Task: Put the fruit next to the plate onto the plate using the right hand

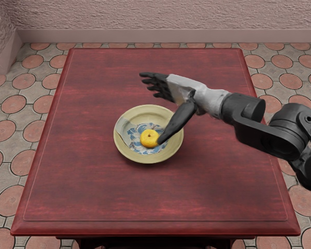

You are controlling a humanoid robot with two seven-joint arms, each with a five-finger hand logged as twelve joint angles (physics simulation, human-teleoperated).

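Observation:
A small yellow-orange fruit (149, 138) lies in the middle of a cream plate (125, 123) with a blue pattern, near the centre of the dark red table (93, 171). My right hand (163, 101) reaches in from the right edge and hovers above the plate's far right side. Its fingers (154, 83) are spread and point left, holding nothing. The thumb (176, 124) stretches down toward the fruit, its tip just right of it. The left arm does not show.
The table's wooden top extends well around the plate on all sides. Beyond its edges lies a tiled floor (20, 98), with a rough wall at the back.

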